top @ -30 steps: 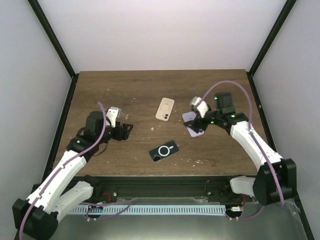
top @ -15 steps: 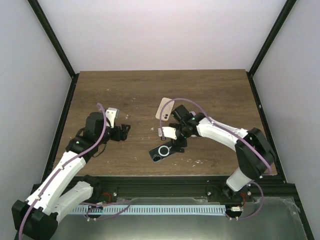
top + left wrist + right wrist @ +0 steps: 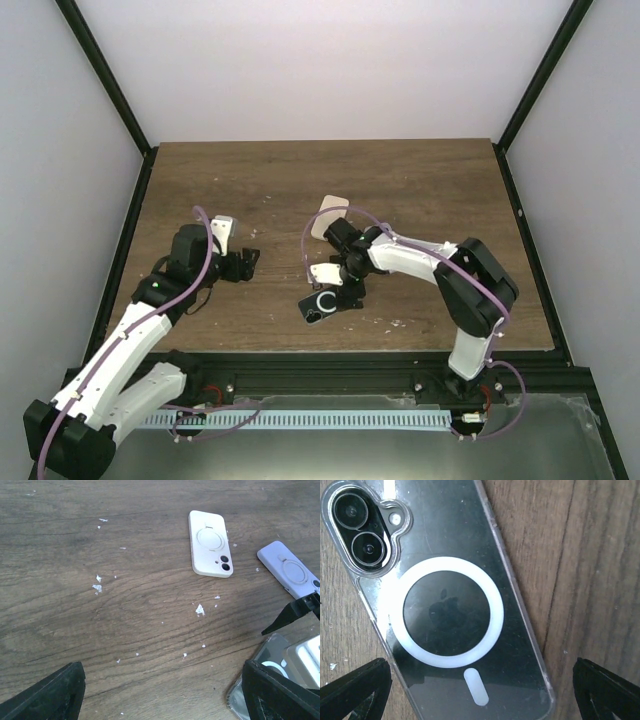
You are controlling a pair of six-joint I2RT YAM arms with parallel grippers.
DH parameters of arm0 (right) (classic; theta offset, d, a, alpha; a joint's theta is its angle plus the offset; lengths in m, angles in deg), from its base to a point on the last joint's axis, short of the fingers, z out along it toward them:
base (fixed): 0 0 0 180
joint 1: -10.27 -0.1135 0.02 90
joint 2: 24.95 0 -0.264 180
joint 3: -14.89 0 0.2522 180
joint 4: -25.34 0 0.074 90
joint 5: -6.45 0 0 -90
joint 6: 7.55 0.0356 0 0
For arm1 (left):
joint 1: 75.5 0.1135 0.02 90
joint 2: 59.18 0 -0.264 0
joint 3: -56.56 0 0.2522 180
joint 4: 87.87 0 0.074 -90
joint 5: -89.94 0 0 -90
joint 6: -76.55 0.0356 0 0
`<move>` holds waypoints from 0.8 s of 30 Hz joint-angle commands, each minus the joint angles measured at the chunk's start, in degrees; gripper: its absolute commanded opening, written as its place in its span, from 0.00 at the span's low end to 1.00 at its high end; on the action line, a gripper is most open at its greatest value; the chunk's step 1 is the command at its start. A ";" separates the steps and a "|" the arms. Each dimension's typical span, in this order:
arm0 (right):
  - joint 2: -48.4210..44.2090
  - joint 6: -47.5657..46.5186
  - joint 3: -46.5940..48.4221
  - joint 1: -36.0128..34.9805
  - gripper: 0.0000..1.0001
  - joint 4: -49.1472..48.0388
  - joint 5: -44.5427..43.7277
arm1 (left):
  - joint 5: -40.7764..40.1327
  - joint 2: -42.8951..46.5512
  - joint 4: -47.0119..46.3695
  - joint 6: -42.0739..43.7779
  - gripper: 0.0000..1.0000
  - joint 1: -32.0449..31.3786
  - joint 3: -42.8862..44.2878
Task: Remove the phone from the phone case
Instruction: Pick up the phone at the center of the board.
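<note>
Right gripper (image 3: 480, 690), jaws wide apart and empty, hovered directly over the clear-cased black phone (image 3: 447, 605) lying face down.

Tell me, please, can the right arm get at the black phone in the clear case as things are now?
Probably yes. The right gripper hangs directly over the phone, its jaws open wide to either side of it, and nothing lies on top of it.

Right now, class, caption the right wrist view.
Open right gripper over black phone, face down in clear case.
</note>
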 commanded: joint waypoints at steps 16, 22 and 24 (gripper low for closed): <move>-6.34 9.41 -9.36 -5.78 1.00 1.88 -8.68 | 0.56 -0.29 0.06 -0.37 0.87 -0.15 1.15; -2.32 15.62 -5.77 -5.77 0.96 0.85 -10.22 | 0.20 -0.46 0.14 -0.44 0.86 -0.20 1.04; -1.62 15.46 -5.41 -5.78 0.95 0.89 -9.75 | 0.18 -0.47 0.16 -0.45 0.87 -0.20 1.08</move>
